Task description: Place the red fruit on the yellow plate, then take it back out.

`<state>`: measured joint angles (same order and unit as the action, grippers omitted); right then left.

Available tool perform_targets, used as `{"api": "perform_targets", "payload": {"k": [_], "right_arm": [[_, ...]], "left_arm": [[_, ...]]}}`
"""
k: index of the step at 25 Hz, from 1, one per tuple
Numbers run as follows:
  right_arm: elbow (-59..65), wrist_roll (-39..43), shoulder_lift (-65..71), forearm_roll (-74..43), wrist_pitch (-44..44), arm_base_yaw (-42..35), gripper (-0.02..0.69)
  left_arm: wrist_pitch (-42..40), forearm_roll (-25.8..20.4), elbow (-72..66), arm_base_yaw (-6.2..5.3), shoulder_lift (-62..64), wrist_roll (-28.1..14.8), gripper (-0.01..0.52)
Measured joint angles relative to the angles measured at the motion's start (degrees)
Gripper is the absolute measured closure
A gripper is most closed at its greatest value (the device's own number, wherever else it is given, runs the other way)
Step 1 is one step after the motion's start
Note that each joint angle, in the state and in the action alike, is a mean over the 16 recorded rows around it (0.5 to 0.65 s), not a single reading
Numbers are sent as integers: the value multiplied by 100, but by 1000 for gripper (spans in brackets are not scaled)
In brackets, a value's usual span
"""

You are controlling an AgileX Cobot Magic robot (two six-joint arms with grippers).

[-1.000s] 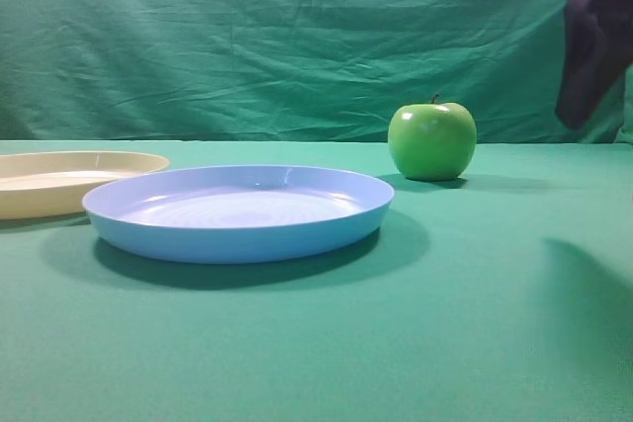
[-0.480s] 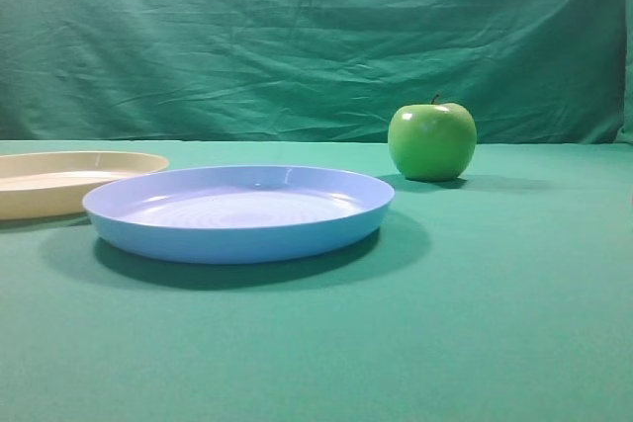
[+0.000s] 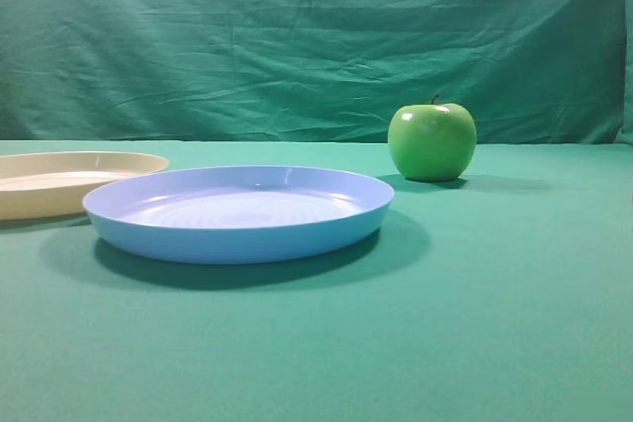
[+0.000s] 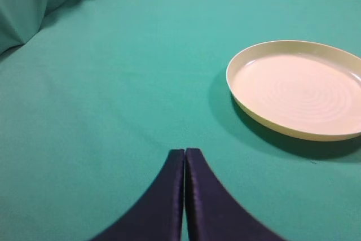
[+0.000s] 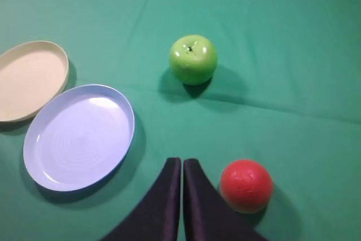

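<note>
The red fruit lies on the green cloth, just right of my right gripper, which is shut and holds nothing. The fruit does not show in the exterior view. The yellow plate sits empty at the far left of the table, and also shows as the yellow plate in the left wrist view and the yellow plate in the right wrist view. My left gripper is shut and empty, hovering over bare cloth left of the plate. Neither gripper shows in the exterior view.
A light blue plate stands empty beside the yellow one, also seen as the blue plate. A green apple sits behind it to the right, the same green apple. A green cloth backdrop rises behind.
One second ago a dark gripper showed at the exterior view's upper right edge with its shadow on the cloth; both have since left that view. Plates and apple have not moved.
</note>
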<state>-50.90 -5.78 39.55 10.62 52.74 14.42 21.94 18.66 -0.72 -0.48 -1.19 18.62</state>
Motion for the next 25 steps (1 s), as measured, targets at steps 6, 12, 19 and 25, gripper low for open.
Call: {"api": "perform_targets", "payload": {"k": [6, 12, 19, 25], "right_arm": [[180, 0, -639, -159, -216, -120, 665], [805, -57, -1293, -196, -835, -490, 665], [2039, -331, -2290, -55, -1760, -1042, 665], [3215, -585, -3167, 17, -2500, -1348, 665]], "left_arm": [[0, 0, 0, 0, 0, 0, 514], [0, 0, 0, 0, 0, 0, 514], [0, 0, 0, 0, 0, 0, 514], [0, 0, 0, 0, 0, 0, 514]]}}
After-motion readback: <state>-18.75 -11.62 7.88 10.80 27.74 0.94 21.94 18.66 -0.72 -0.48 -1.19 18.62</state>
